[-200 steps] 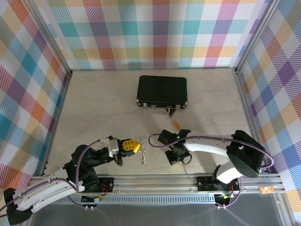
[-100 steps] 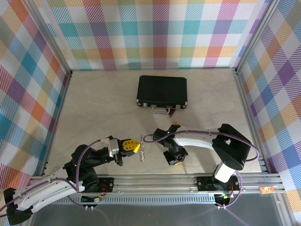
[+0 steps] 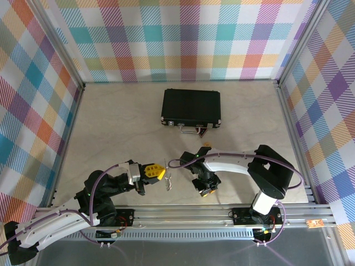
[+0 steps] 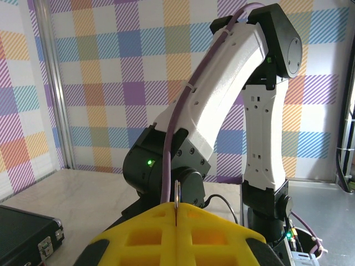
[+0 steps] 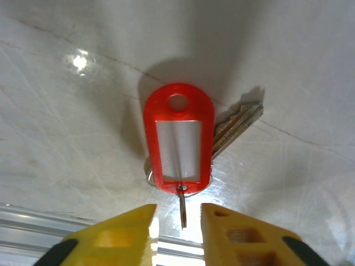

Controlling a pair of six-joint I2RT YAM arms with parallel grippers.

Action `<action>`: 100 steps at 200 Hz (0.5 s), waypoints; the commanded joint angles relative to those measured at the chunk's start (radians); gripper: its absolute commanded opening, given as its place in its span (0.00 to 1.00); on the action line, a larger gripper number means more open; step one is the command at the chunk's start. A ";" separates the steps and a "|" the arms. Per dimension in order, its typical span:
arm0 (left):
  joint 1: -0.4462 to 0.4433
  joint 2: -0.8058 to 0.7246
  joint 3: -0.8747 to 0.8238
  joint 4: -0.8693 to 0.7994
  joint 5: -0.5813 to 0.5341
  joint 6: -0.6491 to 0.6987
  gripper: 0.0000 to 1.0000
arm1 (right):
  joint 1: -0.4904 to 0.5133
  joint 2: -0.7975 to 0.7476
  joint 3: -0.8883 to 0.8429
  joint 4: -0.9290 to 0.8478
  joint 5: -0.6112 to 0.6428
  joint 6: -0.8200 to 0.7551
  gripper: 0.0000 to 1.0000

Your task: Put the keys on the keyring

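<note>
From above, the left arm is raised and the left gripper (image 3: 158, 173) pinches the keyring (image 3: 169, 180). Left wrist: yellow fingers (image 4: 138, 235) are squeezed tight on its thin edge. Right wrist: the right gripper (image 5: 177, 221) points down, fingers apart. The keys (image 5: 178, 141) lie flat on the table (image 5: 61, 111) just ahead.

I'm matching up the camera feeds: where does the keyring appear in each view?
Top external: the keyring hangs from the left gripper, lower centre.
Left wrist: a thin metal edge standing between the yellow fingers, bottom centre.
Right wrist: not in view, only the red-tagged key, centre.
Shared landmark: black case, far centre from above, bottom left at the left wrist.
</note>
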 commanded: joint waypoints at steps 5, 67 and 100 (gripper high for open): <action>-0.006 -0.004 -0.006 0.064 0.018 0.000 0.00 | 0.001 -0.088 -0.029 0.012 0.010 0.051 0.36; -0.008 0.004 -0.008 0.080 0.025 -0.006 0.00 | 0.009 -0.347 -0.199 0.215 0.063 0.191 0.55; -0.006 0.006 -0.018 0.104 0.032 -0.015 0.00 | 0.026 -0.496 -0.293 0.290 0.127 0.259 0.57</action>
